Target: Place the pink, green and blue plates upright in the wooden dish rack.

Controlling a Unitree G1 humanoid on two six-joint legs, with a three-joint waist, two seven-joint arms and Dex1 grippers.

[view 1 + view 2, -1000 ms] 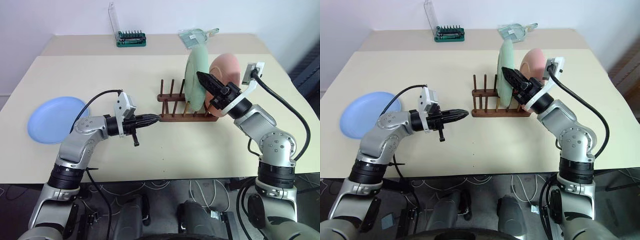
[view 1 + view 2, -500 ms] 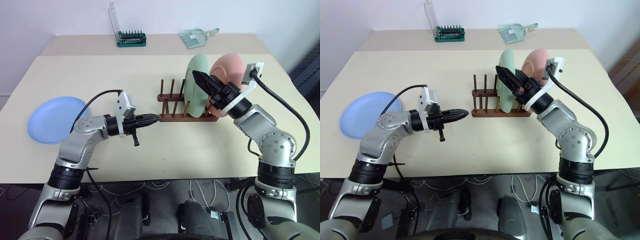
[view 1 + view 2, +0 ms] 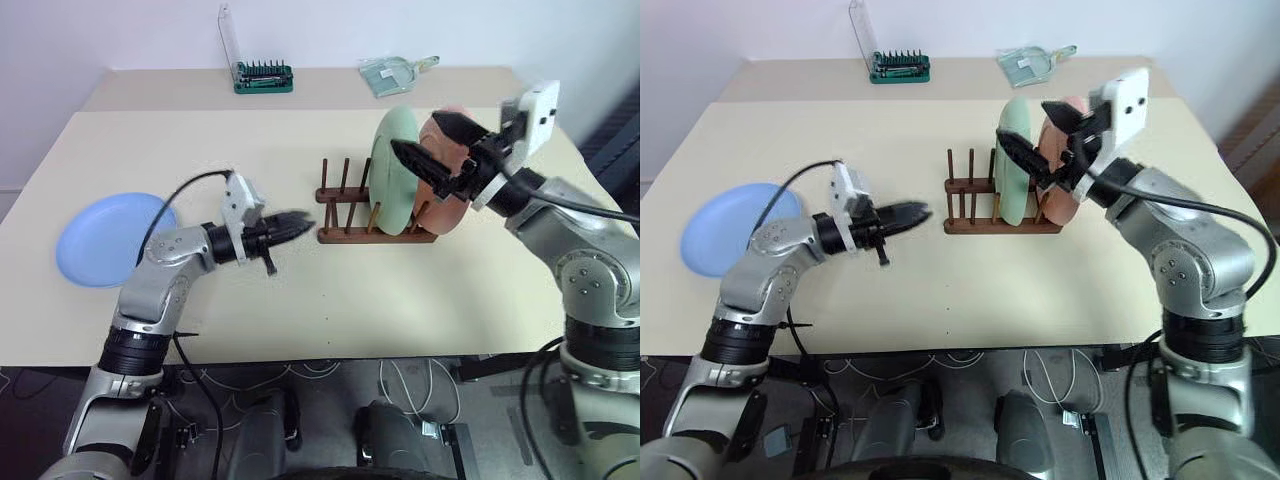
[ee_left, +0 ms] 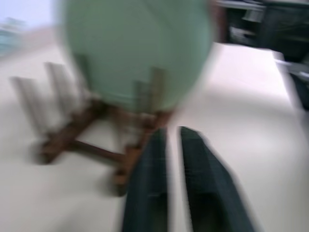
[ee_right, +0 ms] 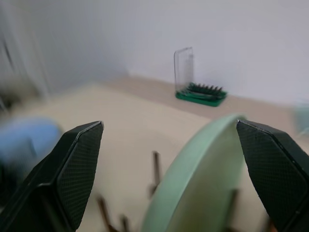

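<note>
The cream-coloured bench [image 3: 300, 290] carries all task items. The small dark brown wooden dish rack [image 3: 345, 226] stands near its centre, with the pale mint green round plate [image 3: 392, 170] and the salmon pink round plate [image 3: 1058, 205] upright between the pegs. The light blue round plate [image 3: 100, 240] lies flat at the bench's left edge, well apart from the rack. The left gripper [image 3: 292, 226], fingers slightly parted and empty, points toward the rack, away from this plate. The right gripper [image 3: 435, 142] hangs wide open and empty above the green plate's rim. Judgement: the left arm is nearer the blue plate.
</note>
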